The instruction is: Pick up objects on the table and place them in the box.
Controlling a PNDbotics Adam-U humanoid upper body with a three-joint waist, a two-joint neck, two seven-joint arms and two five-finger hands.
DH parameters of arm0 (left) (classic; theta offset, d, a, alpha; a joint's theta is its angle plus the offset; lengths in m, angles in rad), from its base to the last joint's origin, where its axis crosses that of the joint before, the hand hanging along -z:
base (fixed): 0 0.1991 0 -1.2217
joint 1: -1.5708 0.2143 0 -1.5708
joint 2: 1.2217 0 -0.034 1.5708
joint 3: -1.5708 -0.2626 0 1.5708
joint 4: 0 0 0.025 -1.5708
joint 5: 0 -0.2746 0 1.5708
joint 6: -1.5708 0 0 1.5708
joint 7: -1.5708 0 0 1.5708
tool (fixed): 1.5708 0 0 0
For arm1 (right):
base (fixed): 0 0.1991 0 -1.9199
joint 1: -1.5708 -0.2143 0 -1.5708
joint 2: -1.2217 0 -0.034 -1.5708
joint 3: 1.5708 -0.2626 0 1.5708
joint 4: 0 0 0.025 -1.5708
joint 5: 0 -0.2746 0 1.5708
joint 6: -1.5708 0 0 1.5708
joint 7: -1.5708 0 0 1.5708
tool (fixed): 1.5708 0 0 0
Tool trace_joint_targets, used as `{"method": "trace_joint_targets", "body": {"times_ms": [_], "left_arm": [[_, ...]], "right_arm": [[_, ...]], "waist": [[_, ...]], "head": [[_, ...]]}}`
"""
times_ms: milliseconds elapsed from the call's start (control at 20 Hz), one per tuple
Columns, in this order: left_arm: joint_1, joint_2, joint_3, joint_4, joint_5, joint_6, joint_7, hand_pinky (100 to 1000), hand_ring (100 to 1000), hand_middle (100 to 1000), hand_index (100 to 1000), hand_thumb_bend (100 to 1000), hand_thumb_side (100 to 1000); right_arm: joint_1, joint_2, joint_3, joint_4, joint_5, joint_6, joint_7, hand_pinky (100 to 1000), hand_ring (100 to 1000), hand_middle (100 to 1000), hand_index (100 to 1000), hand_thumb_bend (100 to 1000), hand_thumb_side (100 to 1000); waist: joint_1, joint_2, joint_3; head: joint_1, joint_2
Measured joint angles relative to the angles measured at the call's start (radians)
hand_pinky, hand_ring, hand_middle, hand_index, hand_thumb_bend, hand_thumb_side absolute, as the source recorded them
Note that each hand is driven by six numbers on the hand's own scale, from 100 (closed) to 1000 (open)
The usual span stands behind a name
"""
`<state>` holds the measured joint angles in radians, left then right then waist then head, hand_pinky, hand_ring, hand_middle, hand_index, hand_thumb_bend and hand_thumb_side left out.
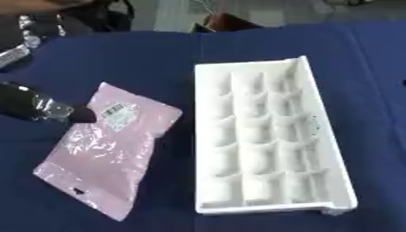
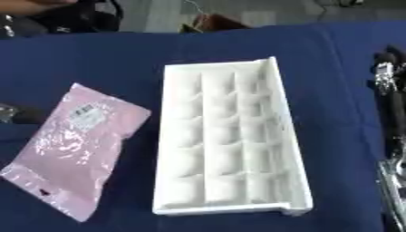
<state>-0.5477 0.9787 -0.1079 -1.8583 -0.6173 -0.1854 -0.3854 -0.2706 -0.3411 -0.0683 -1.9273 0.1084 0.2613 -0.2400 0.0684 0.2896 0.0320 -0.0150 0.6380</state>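
Fingers (image 1: pixel 79 113) hover above pink bag (image 1: pixel 107 149); white box (image 1: pixel 266 140) compartments empty.

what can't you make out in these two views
- Left robot hand: at the pink bag's edge in the left eye view; blur hides its finger pose.
- Right robot hand: cut off by the right edge of the right eye view.
- Bag label: print too small to read.
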Motion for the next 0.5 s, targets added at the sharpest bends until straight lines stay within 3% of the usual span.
{"method": "trace_joint_targets", "body": {"times_ms": [500], "left_arm": [[-0.096, -0.018, -0.101, 0.107, -0.066, -0.082, -0.100, 758, 757, 863, 938, 986, 856]], "right_arm": [[0.001, -0.007, 0.001, 0.005, 0.000, 0.001, 0.004, 803, 849, 832, 945, 100, 846]], "waist": [[-0.001, 0.000, -0.004]], "head": [[0.001, 0.001]]}}
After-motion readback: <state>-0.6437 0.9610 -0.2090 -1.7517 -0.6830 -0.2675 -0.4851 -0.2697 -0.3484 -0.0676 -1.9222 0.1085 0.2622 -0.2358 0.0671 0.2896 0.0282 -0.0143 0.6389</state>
